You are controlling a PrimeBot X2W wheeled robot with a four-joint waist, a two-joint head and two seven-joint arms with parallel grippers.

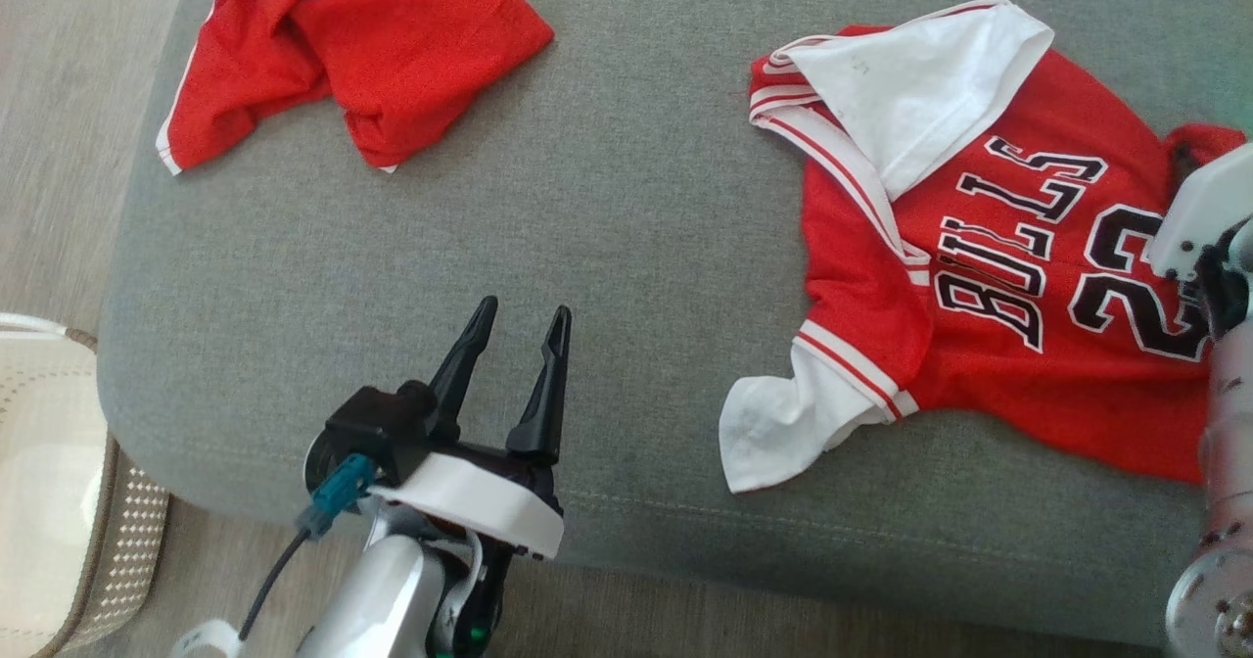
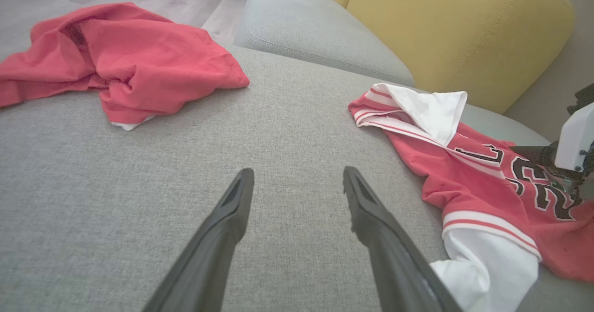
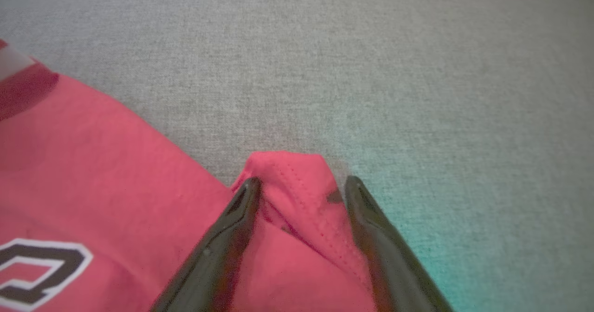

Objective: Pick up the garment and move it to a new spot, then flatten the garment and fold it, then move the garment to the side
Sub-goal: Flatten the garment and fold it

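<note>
1. A grey fabric sofa seat (image 1: pixel 607 247) is carrying everything. Pale wood floor (image 1: pixel 59 149) is running down the left edge of the head view, and a woven basket (image 1: pixel 127 540) is sitting at its lower left.
2. The jersey (image 1: pixel 989 364), red with white trim and black "BULLS" lettering, is lying rumpled at the right of the head view. Its white lining is flipped open at the top, and one white sleeve is reaching toward the seat's front edge. A second red garment (image 1: pixel 362 41) is lying bunched at the upper left, well apart from it.
3. The left fingers (image 1: pixel 546 384) are standing spread wide in the lower middle of the head view. They are gripping nothing and pointing up the frame over bare grey fabric, touching neither garment.
4. The right fingers (image 3: pixel 222 242) are also standing wide apart, straddling a raised red fold at the jersey's edge. The fold is sitting between the tips and brushing their inner faces without being pinched.
5. The left wrist view is adding a yellow cushion (image 2: pixel 464 29) at the upper right and a grey back cushion (image 2: pixel 306 19) at the top centre.
6. In the head view the right arm (image 1: pixel 1204 217) is overlapping the jersey's right end.
7. The right wrist view is giving the fold's stitching up close, with part of a black-and-white numeral at the lower left.
</note>
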